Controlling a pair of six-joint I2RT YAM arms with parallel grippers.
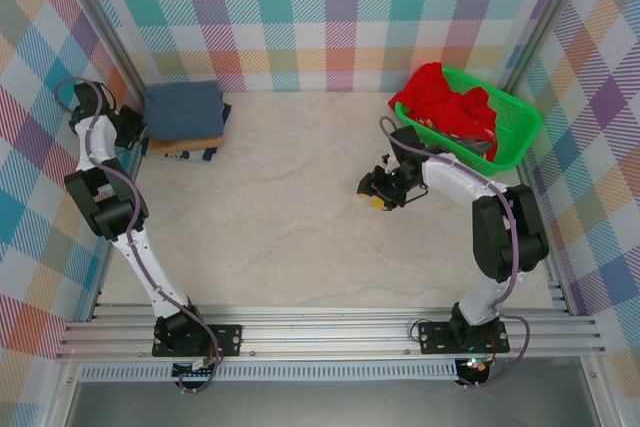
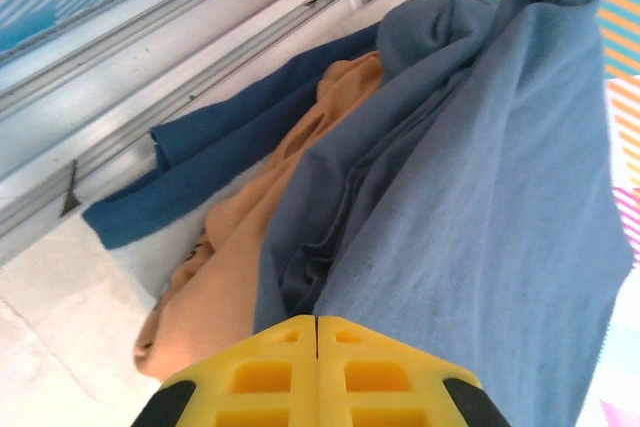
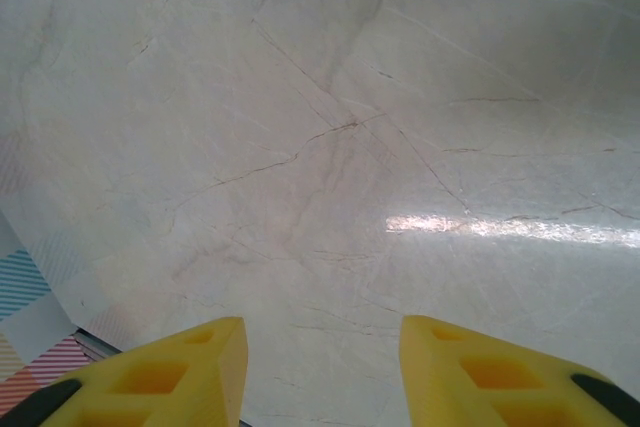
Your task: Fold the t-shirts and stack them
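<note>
**Left arm at the folded stack, right arm over bare table**

Your left arm runs up the left side of the table [image 1: 300, 237]. Its elbow is bent out toward the left wall and its wrist is turned in toward the far-left corner. Your left gripper [image 2: 317, 332] has its yellow fingers [image 2: 250, 379] pressed flush together. It sits right at the slate-blue t-shirt, though you cannot tell whether it touches the cloth.

That shirt lies folded on top of the stack in the corner. A tan t-shirt [image 2: 250, 247] shows beneath it, and a dark blue cloth [image 2: 200, 167] lies under that.

Your right arm doubles back from its near-right base, with the forearm pointing left. The right gripper [image 3: 320, 332] hangs over bare table, fingers partly apart and empty.

The red t-shirt [image 1: 440, 97] lies heaped in the green basket [image 1: 520, 137] at the far right.
</note>
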